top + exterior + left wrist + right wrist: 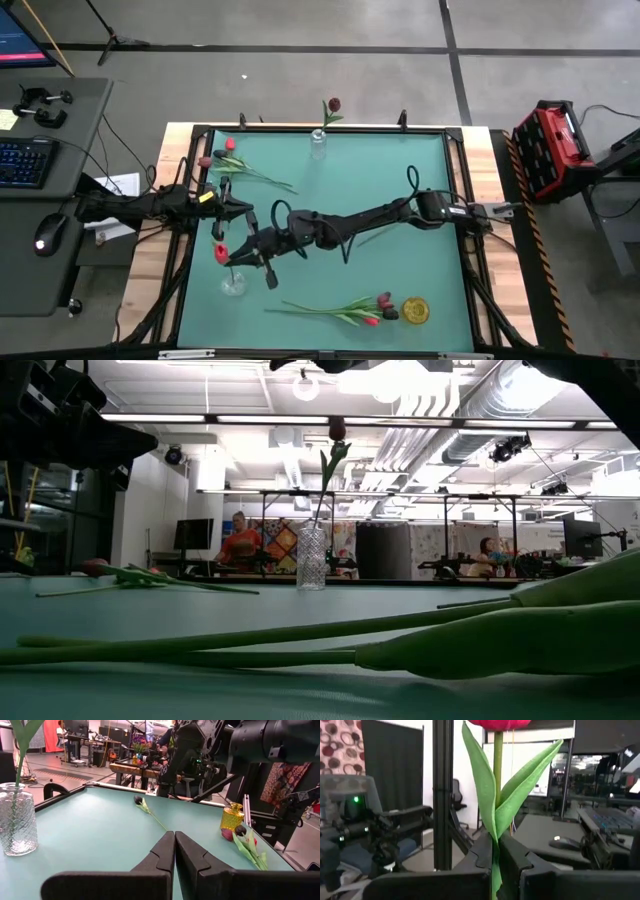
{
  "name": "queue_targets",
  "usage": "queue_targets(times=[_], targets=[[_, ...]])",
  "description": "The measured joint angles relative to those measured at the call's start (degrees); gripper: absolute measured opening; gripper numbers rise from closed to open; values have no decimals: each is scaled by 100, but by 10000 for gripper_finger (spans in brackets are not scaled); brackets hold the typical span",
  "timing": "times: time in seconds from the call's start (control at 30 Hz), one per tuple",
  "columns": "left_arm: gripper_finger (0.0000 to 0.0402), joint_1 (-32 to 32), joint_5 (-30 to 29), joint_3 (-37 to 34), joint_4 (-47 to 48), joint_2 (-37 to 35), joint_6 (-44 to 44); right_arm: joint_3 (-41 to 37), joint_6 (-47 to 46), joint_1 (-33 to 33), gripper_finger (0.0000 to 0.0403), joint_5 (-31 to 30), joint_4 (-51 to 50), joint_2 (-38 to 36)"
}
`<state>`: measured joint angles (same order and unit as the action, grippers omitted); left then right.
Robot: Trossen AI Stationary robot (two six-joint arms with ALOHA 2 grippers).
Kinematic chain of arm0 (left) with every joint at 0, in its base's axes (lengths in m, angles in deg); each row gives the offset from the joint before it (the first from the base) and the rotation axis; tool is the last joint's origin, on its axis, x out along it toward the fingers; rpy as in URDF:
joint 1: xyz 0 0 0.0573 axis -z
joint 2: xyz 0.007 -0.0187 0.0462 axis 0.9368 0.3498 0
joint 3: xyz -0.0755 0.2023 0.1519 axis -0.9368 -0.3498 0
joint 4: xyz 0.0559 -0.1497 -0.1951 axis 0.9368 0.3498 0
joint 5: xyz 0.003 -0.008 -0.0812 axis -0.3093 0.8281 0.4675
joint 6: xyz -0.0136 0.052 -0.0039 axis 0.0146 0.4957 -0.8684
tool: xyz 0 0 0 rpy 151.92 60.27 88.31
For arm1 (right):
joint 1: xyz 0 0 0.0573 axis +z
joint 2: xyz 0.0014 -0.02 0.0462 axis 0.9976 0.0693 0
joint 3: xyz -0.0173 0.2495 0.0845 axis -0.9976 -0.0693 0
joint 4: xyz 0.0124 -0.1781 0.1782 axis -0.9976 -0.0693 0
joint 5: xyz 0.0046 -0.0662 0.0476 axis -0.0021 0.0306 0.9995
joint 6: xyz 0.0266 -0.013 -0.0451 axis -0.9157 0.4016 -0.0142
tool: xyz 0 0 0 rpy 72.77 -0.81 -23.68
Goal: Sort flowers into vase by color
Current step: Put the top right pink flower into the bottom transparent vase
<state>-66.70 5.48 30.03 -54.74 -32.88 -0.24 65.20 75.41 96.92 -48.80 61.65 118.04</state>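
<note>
My right gripper (243, 258) (495, 840) reaches across to the table's near left and is shut on a red-pink flower (220, 252) (496, 775), beside a clear glass vase (233, 285) (17, 820). My left gripper (238, 210) (175, 840) waits shut above the table's left side. A second glass vase (318, 143) (312, 560) stands at the far edge with a maroon flower (333, 104) (337, 428) upright in it. Loose flowers lie flat at the far left (235, 165) and near the front edge (350, 308). A dark-headed one (145, 806) lies mid-table. My right gripper pinches the red-pink flower's stem (496, 827) between its two fingers, just under the leaves, with a leaf base caught in the gap. The fingers lie across the stem, coming from the table's right. The flower stands upright; its green stem (19, 750) runs down toward the near glass vase's mouth.
A small yellow vase (414, 311) (231, 817) stands near the front edge beside the flower heads. Long stems (400, 640) lie close in front of the low camera. The right arm (350, 220) spans the table's middle. Open green surface lies toward the far right.
</note>
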Motion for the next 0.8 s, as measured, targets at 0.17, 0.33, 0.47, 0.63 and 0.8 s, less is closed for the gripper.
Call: queue_targets(times=[0.17, 0.33, 0.47, 0.63, 0.8], targets=[[0, -1, 0, 0, 0, 2, 0, 0, -526, 13, 0, -2, -113, 0], [0, -1, 0, 0, 2, 0, 0, 0, -963, 13, 15, -82, -124, 0], [0, -2, 0, 0, 0, 1, 0, 0, -1230, 13, 73, -276, -154, 0], [0, -2, 0, 0, 2, 0, 0, 0, -1326, 11, 183, -369, -392, -19], [0, -1, 1, 1, 0, 1, 0, -4, -739, -6, 272, -321, -1592, -246]])
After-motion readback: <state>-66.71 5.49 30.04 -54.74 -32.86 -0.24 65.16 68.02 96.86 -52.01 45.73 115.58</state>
